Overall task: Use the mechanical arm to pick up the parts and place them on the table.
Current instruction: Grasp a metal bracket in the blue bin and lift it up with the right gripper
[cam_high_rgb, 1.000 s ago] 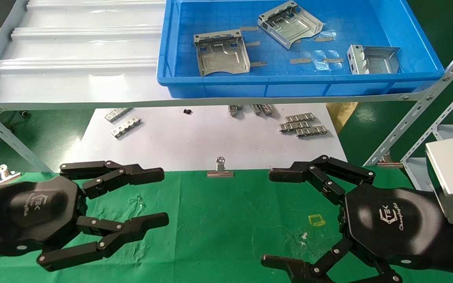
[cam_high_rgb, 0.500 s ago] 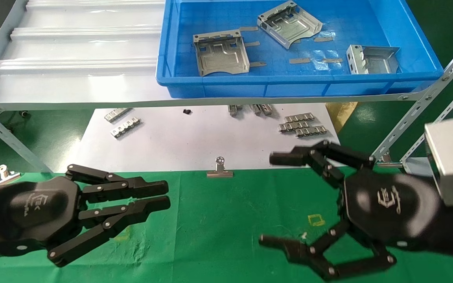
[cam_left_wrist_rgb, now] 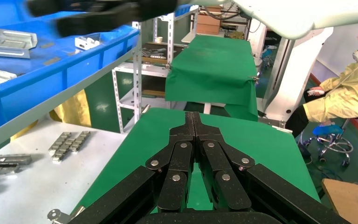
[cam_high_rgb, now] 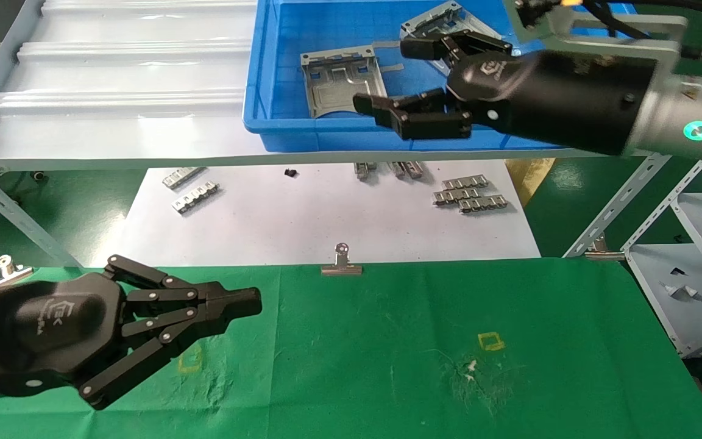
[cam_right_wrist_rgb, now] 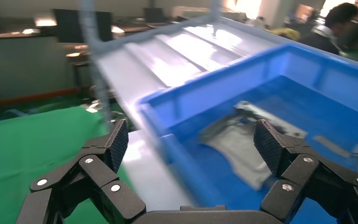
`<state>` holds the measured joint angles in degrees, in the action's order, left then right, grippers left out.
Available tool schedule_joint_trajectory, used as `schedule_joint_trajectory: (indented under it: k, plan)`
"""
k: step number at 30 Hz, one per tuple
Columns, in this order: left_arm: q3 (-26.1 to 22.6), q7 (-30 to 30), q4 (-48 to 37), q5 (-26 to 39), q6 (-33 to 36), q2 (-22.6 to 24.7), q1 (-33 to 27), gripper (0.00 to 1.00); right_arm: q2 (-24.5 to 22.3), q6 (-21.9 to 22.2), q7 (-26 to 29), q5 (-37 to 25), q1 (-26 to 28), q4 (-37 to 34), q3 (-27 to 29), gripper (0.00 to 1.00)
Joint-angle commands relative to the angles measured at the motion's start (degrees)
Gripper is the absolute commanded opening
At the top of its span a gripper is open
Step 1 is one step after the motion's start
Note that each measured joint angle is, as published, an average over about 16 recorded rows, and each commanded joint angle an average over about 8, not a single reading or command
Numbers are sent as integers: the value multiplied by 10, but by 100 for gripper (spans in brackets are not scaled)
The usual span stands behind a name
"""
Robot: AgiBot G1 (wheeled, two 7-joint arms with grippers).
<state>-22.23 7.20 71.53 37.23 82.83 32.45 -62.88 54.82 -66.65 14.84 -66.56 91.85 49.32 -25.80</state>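
Head view first: the right hand (cam_high_rgb: 413, 82) is hanging over the front part of the blue bin (cam_high_rgb: 351, 131) up on the white ribbed shelf (cam_high_rgb: 113, 91), its black fingers (cam_high_rgb: 387, 110) spread wide apart and gripping nothing. Three silver parts are lying inside that bin: one (cam_high_rgb: 342, 82) just beside the open fingers, a second (cam_high_rgb: 442, 21) partly hidden behind the hand, and a third that the arm is covering. Right wrist view is showing the same spread, one finger (cam_right_wrist_rgb: 116, 144) over the shelf side and the other (cam_right_wrist_rgb: 270, 144) over the bin, with a blurred part (cam_right_wrist_rgb: 242, 140) between them. Down low, the left hand (cam_high_rgb: 247, 303) is sitting parked over the green tabletop (cam_high_rgb: 387, 341), its fingers (cam_left_wrist_rgb: 191, 126) pressed together, nothing between them.
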Motion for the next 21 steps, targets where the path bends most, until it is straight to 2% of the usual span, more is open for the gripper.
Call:
schedule_joint_trajectory:
  k: [1, 6, 7, 8, 14, 15, 16, 21]
  plan:
    - [0, 0, 0, 0, 0, 0, 0, 0, 32, 29, 1, -33, 34, -47, -14, 100]
    - [0, 0, 0, 0, 0, 0, 0, 0, 97, 93, -35, -83, 97, -183, -33, 100]
    - [0, 0, 0, 0, 0, 0, 0, 0, 107, 103, -44, -90, 107, -208, -36, 94]
    - [0, 0, 0, 0, 0, 0, 0, 0, 117, 114, -52, -97, 117, -232, -39, 85]
    - [0, 0, 0, 0, 0, 0, 0, 0, 159, 169, -99, -124, 162, -347, -49, 10]
    - [0, 0, 0, 0, 0, 0, 0, 0, 164, 176, -104, -125, 167, -361, -50, 3]
    - [0, 0, 0, 0, 0, 0, 0, 0, 169, 183, -110, -127, 171, -374, -50, 0]
    - [0, 0, 0, 0, 0, 0, 0, 0, 187, 216, -129, -133, 187, -426, -52, 0]
